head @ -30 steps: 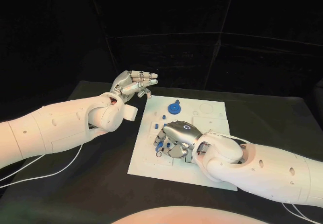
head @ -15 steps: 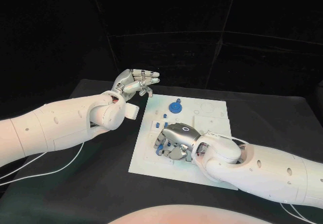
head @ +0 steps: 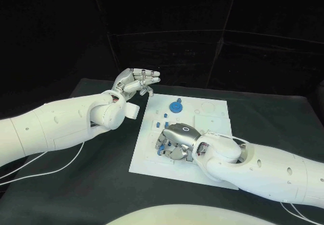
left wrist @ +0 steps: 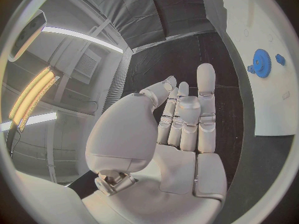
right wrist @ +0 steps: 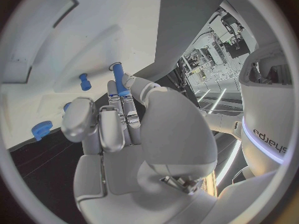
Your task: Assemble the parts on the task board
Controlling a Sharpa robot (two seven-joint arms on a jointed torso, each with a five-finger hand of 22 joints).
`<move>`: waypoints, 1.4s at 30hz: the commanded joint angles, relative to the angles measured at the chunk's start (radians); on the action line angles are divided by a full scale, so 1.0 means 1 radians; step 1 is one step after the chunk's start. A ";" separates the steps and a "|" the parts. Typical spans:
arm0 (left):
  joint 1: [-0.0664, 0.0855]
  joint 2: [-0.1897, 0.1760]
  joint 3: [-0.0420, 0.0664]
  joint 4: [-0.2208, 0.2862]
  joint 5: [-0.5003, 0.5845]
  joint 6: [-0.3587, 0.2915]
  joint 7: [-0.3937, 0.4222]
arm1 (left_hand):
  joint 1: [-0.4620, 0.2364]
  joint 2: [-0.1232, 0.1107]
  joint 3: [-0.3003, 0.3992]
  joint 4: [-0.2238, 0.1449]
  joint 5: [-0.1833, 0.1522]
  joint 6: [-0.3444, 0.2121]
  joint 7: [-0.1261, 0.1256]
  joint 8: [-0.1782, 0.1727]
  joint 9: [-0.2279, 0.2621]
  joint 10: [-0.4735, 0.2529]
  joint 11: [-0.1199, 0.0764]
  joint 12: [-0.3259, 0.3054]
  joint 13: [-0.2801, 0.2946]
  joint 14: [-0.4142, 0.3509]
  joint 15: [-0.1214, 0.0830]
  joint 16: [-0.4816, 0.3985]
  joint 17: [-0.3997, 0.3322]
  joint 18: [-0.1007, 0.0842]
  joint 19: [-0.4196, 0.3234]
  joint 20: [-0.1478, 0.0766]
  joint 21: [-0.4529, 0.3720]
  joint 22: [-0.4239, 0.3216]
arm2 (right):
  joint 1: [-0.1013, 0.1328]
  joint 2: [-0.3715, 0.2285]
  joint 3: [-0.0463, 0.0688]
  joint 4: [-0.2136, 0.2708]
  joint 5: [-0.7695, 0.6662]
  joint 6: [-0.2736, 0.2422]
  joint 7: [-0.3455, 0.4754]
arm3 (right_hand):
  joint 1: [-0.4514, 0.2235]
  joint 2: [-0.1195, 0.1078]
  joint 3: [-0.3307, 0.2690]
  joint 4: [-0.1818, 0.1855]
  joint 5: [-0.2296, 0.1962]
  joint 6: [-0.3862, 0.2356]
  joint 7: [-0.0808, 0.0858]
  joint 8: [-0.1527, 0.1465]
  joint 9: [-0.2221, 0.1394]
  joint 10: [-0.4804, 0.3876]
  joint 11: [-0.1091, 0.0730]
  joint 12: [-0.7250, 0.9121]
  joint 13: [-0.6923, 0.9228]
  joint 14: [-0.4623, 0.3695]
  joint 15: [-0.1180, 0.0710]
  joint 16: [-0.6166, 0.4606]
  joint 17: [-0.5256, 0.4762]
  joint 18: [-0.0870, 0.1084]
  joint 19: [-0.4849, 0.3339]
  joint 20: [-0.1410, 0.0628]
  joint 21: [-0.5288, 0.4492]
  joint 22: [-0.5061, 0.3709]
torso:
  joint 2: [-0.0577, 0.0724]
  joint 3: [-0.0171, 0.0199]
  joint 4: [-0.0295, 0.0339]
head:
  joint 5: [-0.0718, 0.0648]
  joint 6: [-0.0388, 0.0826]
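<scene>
Since a second ago, my right robot hand (head: 177, 140) has crept a little toward the near edge of the task board (head: 210, 123), and the left robot hand (head: 135, 83) has barely shifted, still raised off the board's far left corner. The left one holds nothing, fingers upright and close together, palm bare in its own wrist view.

The right one pinches a blue pin (right wrist: 119, 80) between thumb and fingertips, over the board's left half. I judge the coming move turns on that pin's long axis against the board: in the right wrist view it runs on out past the fingertips toward the white surface, so the seat should lie straight ahead of the fingers. I cannot tell whether its tip touches.

The head view hides only part of the pin behind the fingers but shows the blue gear (head: 175, 107) toward the far edge and small blue parts (head: 158, 124) just beyond the right robot hand. The right one is clearly nearer the work.
</scene>
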 commanded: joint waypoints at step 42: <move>0.002 -0.001 0.001 -0.001 0.002 0.010 0.001 | 0.000 0.011 -0.005 -0.003 -0.001 -0.003 0.003 0.003 0.000 -0.006 0.000 0.005 0.001 -0.004 0.001 -0.003 -0.001 0.013 -0.002 0.001 -0.005 -0.002 | -0.006 0.011 -0.030 0.008 -0.060 0.009 -0.009 | -0.095 -0.037 -0.102 0.031 0.033 -0.114 0.028 -0.030 -0.011 -0.078 -0.014 -0.095 -0.036 0.017 0.026 -0.017 -0.032 -0.006 -0.019 0.030 -0.011 -0.025 | -0.002 -0.0009 0.0004 | -0.003 0.001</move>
